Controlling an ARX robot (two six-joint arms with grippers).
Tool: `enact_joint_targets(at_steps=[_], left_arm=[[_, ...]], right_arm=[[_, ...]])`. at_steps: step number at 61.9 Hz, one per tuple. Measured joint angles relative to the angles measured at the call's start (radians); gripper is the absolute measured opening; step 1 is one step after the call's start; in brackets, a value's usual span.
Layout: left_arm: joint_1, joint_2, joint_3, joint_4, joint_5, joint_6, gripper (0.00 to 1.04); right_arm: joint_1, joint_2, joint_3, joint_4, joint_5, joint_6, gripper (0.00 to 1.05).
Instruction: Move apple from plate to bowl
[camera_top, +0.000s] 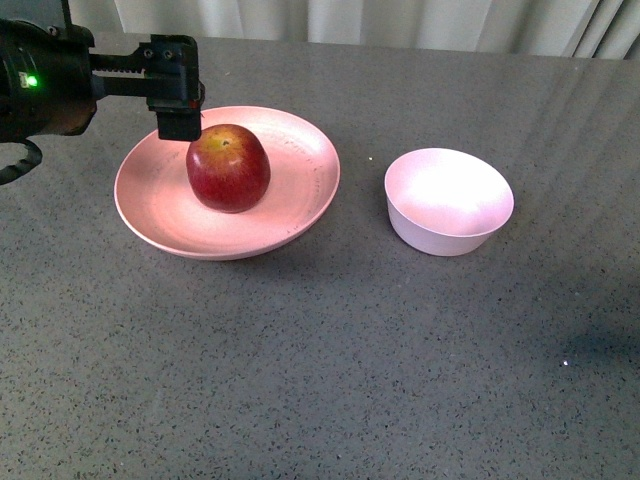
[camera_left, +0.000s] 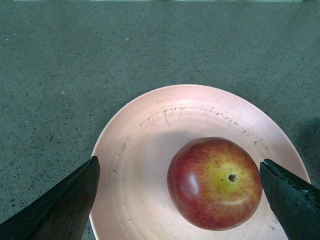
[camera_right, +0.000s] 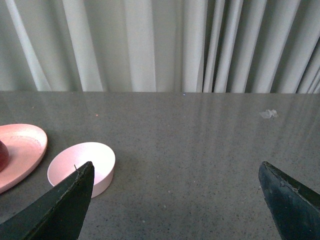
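Observation:
The dark-red apple (camera_top: 228, 167) with a yellow patch round its stem sits on the wide salmon-pink plate (camera_top: 290, 205) at the left. The small pale bowl (camera_top: 449, 200) stands empty to the plate's right. My left gripper (camera_top: 180, 125) hangs open just above and behind the apple. In the left wrist view the apple (camera_left: 215, 183) lies between the spread fingers (camera_left: 65, 205), nearer one of them, on the plate (camera_left: 135, 165). My right gripper (camera_right: 175, 200) is open and empty over bare table; its view shows the bowl (camera_right: 82, 166) and the plate's edge (camera_right: 20, 150).
The grey speckled table (camera_top: 320, 380) stretches in front of plate and bowl. Pale curtains (camera_right: 160, 45) hang behind the table's far edge. A small scrap (camera_right: 268, 114) lies on the table far from the dishes.

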Motion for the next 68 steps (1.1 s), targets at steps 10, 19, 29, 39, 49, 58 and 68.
enact_joint_targets(at_steps=[10, 19, 29, 39, 49, 58, 68], left_arm=[[-0.024, 0.030, 0.015, -0.002, 0.005, 0.003, 0.96], [-0.043, 0.055, 0.029, -0.002, 0.009, 0.003, 0.96], [-0.063, 0.076, 0.036, -0.002, 0.015, 0.007, 0.96], [-0.077, 0.104, 0.048, -0.002, 0.014, 0.011, 0.96], [-0.085, 0.137, 0.077, -0.005, 0.011, 0.019, 0.96], [-0.085, 0.165, 0.097, -0.011, 0.003, 0.019, 0.96], [-0.085, 0.182, 0.113, -0.016, 0.000, 0.020, 0.96]], right_arm=[[0.000, 0.000, 0.000, 0.000, 0.000, 0.000, 0.96], [0.000, 0.000, 0.000, 0.000, 0.000, 0.000, 0.96], [0.000, 0.000, 0.000, 0.000, 0.000, 0.000, 0.96], [0.000, 0.000, 0.000, 0.000, 0.000, 0.000, 0.96], [0.000, 0.000, 0.000, 0.000, 0.000, 0.000, 0.96], [0.000, 0.000, 0.000, 0.000, 0.000, 0.000, 0.96], [0.000, 0.000, 0.000, 0.000, 0.000, 0.000, 0.96]])
